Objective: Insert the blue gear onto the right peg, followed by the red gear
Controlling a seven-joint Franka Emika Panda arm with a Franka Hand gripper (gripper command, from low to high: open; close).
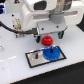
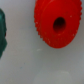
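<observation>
2 gears decide this moment, and only 1 of them sits where the task wants it. Going from the exterior view's left to its right: the grey plate [image 1: 36, 59] with its black border lies flat on the white desk [image 1: 12, 62], with the shorter pin standing on its left part. Further right on the plate lies the blue gear [image 1: 50, 54], flat and level, which I judge to mean it is already seated on the right peg; the dark tip of the peg shows through the gear's centre hole. Just behind the blue gear rests the red gear [image 1: 46, 41], between the dark fingers [image 1: 60, 34] of the gripper [image 1: 48, 36]. The fingers are open, and it rests on the white desk. Its dark centre hole is free, as the wrist view shows: the red gear [image 2: 56, 24] faces the camera with its bore open. It is behind the blue one, I judge, so it must be gripped and lifted before it can be lowered onto the peg once the bore lines up
</observation>
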